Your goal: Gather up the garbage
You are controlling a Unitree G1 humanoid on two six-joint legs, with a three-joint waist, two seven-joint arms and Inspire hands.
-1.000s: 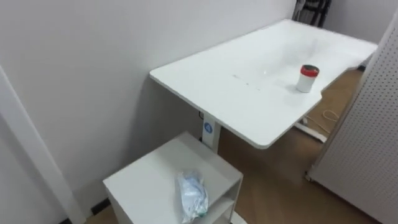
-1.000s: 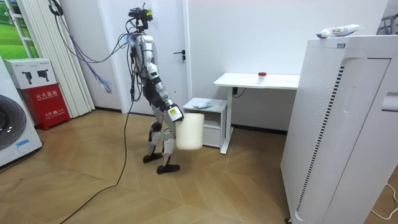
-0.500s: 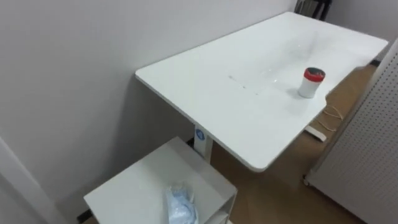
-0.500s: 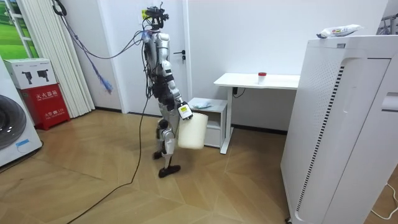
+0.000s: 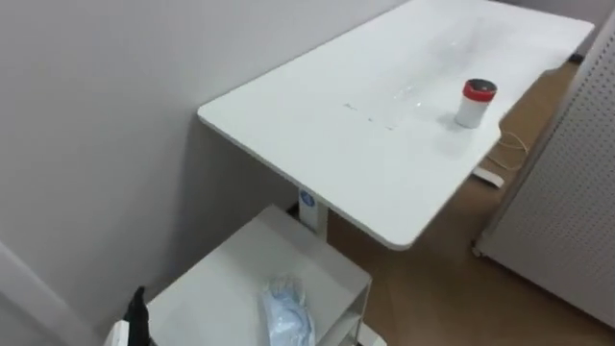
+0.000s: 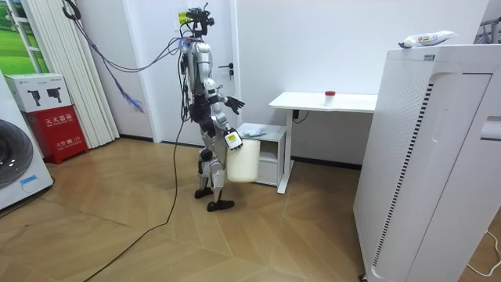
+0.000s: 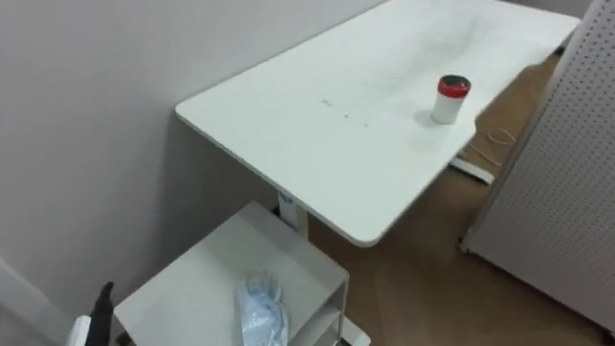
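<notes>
A crumpled blue-and-white plastic wrapper (image 5: 288, 313) lies on top of a small white cabinet (image 5: 219, 288) just below me. A white jar with a red lid (image 5: 475, 103) stands upright near the right-hand edge of the white table (image 5: 317, 125). My left hand (image 5: 136, 319) comes up at the lower left, short of the cabinet and apart from the wrapper; in the room view my left hand (image 6: 233, 102) is held out forward with its fingers spread. My right hand (image 6: 229, 140) hangs at my side, shut on a white bin (image 6: 243, 161).
A white perforated panel (image 5: 577, 183) stands to the right of the table. In the room view a tall white unit (image 6: 430, 164) has another wrapper (image 6: 427, 37) on its top. A washing machine (image 6: 16, 160) and a red box (image 6: 59, 129) are behind me.
I have stepped closer to the cabinet and stand more upright. My left hand has risen in front of me and now shows at the lower left. The view has shifted with my walk.
</notes>
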